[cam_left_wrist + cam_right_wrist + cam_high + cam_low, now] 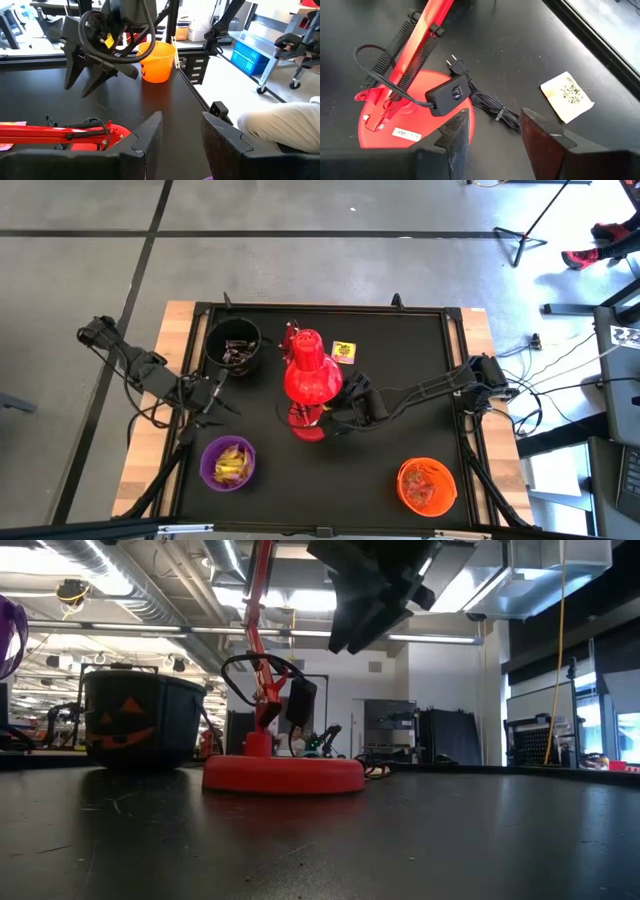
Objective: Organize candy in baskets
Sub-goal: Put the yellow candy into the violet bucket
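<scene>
On the black desk (pixel 400 380) stand three small buckets: the black bucket (pixel 233 347) near the far left, holding dark wrapped sweets (pixel 236 352); the purple bucket (pixel 228 463) at the near left, holding yellow-wrapped sweets (pixel 232 465); and the orange bucket (pixel 427 485) at the near right, with orange-tinted candy inside that is hard to make out. A red desk lamp (pixel 311 375) stands near the middle, its round base (pixel 415 107) on the desk with a black cord and inline switch (pixel 447 96) trailing off it. One flat printed square (pixel 344 351) lies loose on the desk just beyond the lamp, well apart from every bucket. The right pincer (pixel 335 412) hangs above the desk just beside the lamp's base, its two fingers (pixel 456 132) parted with nothing between them. The left pincer (pixel 215 392) hovers between the black and purple buckets, its fingers (pixel 150 132) likewise parted and grasping nothing. In the low view the black bucket shows an orange pumpkin face.
</scene>
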